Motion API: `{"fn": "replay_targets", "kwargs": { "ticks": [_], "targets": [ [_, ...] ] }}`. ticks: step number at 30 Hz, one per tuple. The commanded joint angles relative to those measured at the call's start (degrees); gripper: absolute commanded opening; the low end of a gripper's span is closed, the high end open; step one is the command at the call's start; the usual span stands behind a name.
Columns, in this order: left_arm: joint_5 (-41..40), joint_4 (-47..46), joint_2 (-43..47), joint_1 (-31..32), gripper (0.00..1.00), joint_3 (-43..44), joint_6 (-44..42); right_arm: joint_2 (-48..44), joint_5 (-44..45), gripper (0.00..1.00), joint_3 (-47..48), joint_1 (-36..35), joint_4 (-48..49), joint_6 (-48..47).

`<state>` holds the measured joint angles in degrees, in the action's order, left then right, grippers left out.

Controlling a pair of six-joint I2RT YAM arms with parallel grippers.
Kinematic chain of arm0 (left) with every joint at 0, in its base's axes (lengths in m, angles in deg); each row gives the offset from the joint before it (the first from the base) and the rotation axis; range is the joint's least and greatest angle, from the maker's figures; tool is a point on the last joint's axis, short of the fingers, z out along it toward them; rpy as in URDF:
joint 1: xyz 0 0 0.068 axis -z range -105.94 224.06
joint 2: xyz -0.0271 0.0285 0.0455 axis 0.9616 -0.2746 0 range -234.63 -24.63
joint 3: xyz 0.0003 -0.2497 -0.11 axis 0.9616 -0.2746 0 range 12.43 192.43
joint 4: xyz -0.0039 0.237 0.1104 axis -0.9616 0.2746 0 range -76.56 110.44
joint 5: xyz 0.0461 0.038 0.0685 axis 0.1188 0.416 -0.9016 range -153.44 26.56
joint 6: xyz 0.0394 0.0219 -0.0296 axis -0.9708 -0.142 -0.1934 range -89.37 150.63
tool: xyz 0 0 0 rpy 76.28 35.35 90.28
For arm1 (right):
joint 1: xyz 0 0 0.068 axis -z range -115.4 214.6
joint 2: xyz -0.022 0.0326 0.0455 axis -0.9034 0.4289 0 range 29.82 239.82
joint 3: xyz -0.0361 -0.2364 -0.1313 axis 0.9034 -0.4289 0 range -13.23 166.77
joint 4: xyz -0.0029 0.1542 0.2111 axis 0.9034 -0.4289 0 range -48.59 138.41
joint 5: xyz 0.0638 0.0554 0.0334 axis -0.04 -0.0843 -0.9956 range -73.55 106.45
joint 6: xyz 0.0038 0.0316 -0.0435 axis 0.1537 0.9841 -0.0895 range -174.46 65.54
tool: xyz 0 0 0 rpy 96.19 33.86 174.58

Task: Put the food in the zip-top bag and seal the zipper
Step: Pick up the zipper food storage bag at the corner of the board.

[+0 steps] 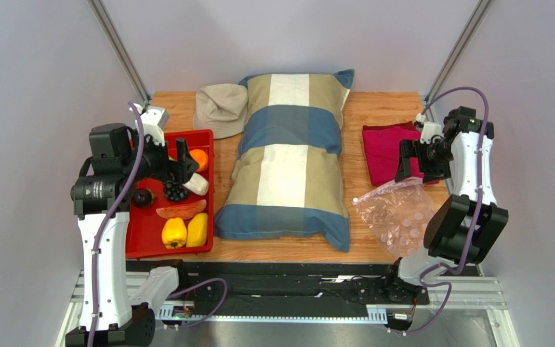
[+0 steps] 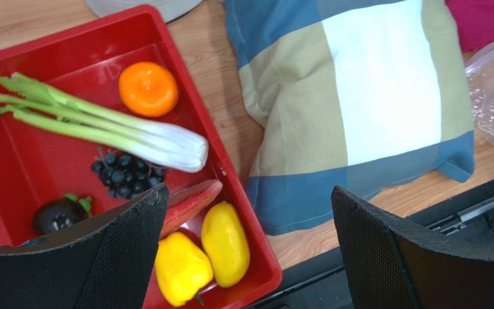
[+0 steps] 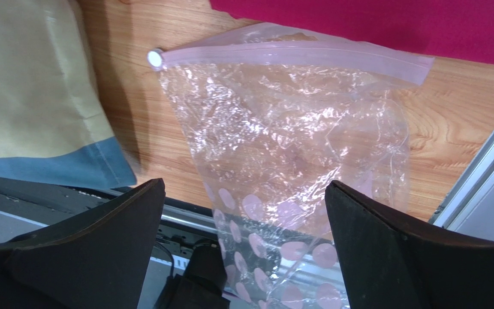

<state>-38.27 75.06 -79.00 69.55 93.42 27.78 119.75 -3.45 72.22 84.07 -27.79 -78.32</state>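
At the left of the overhead view, my left gripper (image 1: 177, 168) hovers over the red tray (image 1: 137, 242), its arm rising straight from the base and bending right. The jaws are spread wide and hold nothing. All the food lies in that tray. In the wrist view the celery stalk (image 2: 101, 122) runs across the top, with the orange (image 2: 148, 89) above it and the grape cluster (image 2: 126, 175) below. The reddish slice (image 2: 191, 198) and a yellow pepper and a yellow mango sit at the lower edge.

I judge this the very start: nothing is in the bag, so the first pick is due. It calls for dropping onto one piece and closing. A striped pillow (image 1: 287, 166) lies across the middle, between tray and bag, so any carry must pass over it.

At the lower right, the zip-top bag (image 3: 282, 148) lies flat on the wood, its bottom overhanging the near table edge. The zipper (image 3: 294, 53) runs along its far side, just beside a magenta cloth (image 3: 372, 26). Whether the mouth is open I cannot tell. My right gripper (image 3: 243, 193) hangs above the bag, wide open and empty, on a folded arm with the wrist tipped down.
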Motion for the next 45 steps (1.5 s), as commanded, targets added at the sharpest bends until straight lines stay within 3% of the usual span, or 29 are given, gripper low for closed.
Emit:
{"fn": "replay_targets", "kwargs": {
  "ticks": [1,13,16,17,19,20,22,23,24,32,45],
  "targets": [
    [6.4,-3.7,0.3,-0.1,0.99,-0.8,-3.1,4.3,2.9,1.0,1.7,1.4,-1.9,-8.3],
    [8.4,-6.5,0.8,-0.1,0.99,-3.2,-3.7,19.0,9.0,1.0,4.2,1.4,2.2,-11.3],
    [8.8,-7.2,0.9,-0.1,0.99,-3.7,-3.8,20.0,7.8,0.9,2.8,1.3,2.6,-12.4],
    [8.8,-7.4,0.8,-0.1,0.99,-3.8,-3.7,20.0,7.4,0.77,2.0,1.4,2.8,-12.9],
    [8.8,-7.9,0.8,-0.1,0.99,-4.3,-3.6,19.8,6.6,0.6,0.7,1.4,3.7,-13.6],
    [9.1,-8.2,0.7,-0.1,0.99,-4.6,-3.3,19.6,6.5,0.44,0.1,1.4,4.7,-13.8],
    [9.5,-8.8,0.4,-0.1,0.99,-4.8,-2.9,18.9,6.8,0.27,-1.7,1.4,5.9,-14.4],
    [10.1,-9.0,0.3,-0.1,0.99,-5.0,-2.4,18.8,7.1,0.08,-2.1,1.4,6.8,-14.5],
    [10.3,-9.4,0.2,-0.1,0.99,-5.1,-2.3,18.7,7.5,0.0,-2.4,1.4,7.1,-14.6],
    [11.0,-10.3,0.8,-0.1,0.99,-5.6,-1.8,10.6,5.2,0.0,-2.8,1.7,5.9,-17.4],
    [16.6,-10.1,-1.4,-0.1,0.99,-3.6,-4.0,-0.9,-17.1,0.0,13.0,0.0,-8.7,-25.8]
  ]
}}
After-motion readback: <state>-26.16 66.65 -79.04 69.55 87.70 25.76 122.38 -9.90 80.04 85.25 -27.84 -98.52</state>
